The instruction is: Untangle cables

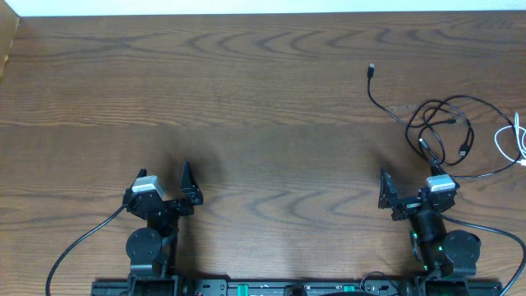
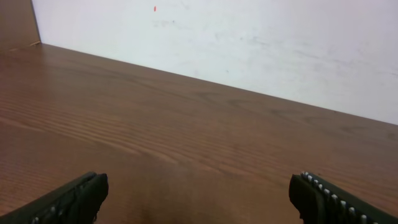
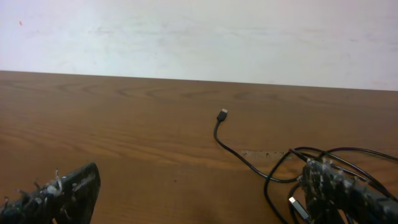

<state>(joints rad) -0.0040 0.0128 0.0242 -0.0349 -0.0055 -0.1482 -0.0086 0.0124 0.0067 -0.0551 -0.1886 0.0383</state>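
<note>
Counting the pieces gives three cables and two arms; the two black cables lie at the right side of the worktop [image 1: 246, 99], gathered in several loose overlapping loops, with one strand running up and to the left to a small plug [image 1: 371, 68] that sits alone on the wood; at least one more small plug end shows inside the loops; the white cable [image 1: 511, 144] is a shorter bundle of small loops at the very right edge, just beside the black loops, and whether the two touch cannot be told from above; the left arm [image 1: 148, 238] stands at the near edge on the left, well apart from all the cables, its jaws spread wide with only bare wood between them; the right arm [image 1: 444, 247] stands at the near edge on the right, just in front of the black loops, its jaws likewise spread wide and pinching nothing; from the right wrist, a black cable [image 3: 242, 158] curves across the wood toward the right fingertip [image 3: 323, 183]; the worktop is dark brown with a strong wavy grain; a plain white wall [image 3: 186, 37] rises behind its far edge, carrying one tiny red speck [image 2: 155, 9]
</note>
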